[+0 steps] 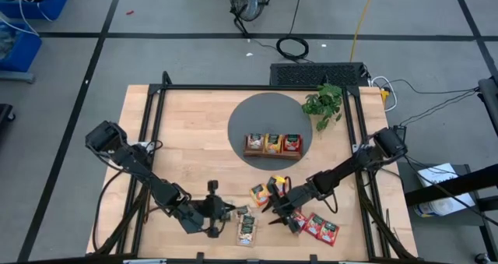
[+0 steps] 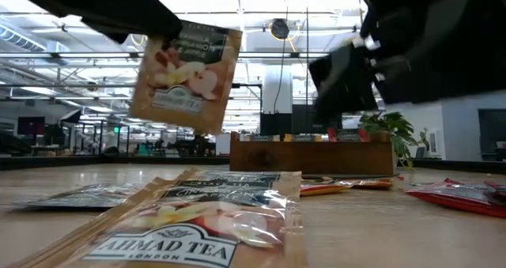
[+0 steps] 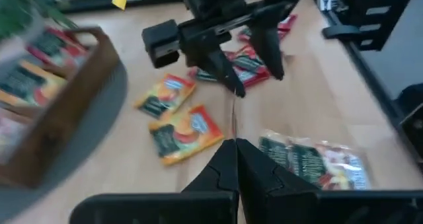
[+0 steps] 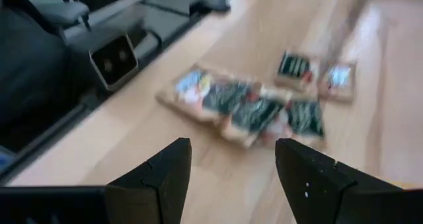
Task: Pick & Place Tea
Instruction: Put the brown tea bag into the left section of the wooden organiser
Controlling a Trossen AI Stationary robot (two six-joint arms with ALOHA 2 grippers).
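My left gripper [image 1: 222, 210] is near the table's front edge, shut on a pale tea sachet [image 2: 186, 74] with a fruit picture. In the left wrist view that sachet shows edge-on as a thin line [image 3: 233, 121]. My right gripper [image 4: 231, 164] stands open just to its right, above the loose sachets, with nothing between its fingers. Flat on the wood lie pale sachets [image 1: 247, 229], orange ones [image 1: 259, 192] and red ones [image 1: 320, 229]. In the low view, more pale sachets [image 2: 198, 220] lie close in the foreground. My left gripper pinches the pale sachet between its two shut fingers at its upper edge, near one corner [image 2: 158, 40]. The fingers come from the table's left, slanting downward. The sachet hangs below them, tilted and clear of the table.
A brown wooden tray [image 1: 272, 153] with three compartments holding sachets stands on a grey round mat [image 1: 241, 120] at the table's middle back. A green plant [image 1: 323, 102] is at the back right. Black frame rails [image 1: 152, 124] run along the table's sides.
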